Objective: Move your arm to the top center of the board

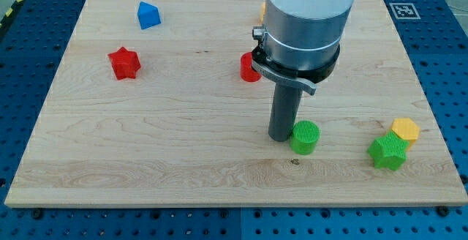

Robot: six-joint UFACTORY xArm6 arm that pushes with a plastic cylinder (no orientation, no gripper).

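Nearest the view's bottom, my tip (281, 137) rests on the bench (146, 159), touching the green round block (305, 137) on its left. To the right sit a green star block (387, 153) and a yellow block (405, 130), touching. Farther up are a red star block (124, 63), a red block (249, 68), maybe round but half hidden, and a blue block (148, 15). An orange bit (262, 9) peeks out behind the arm.

That makes two green, two red, one yellow, one blue.

There are no fingers, only a stiff rod that slides easily. The blocks look light and would skid if bumped. The top center is far up.
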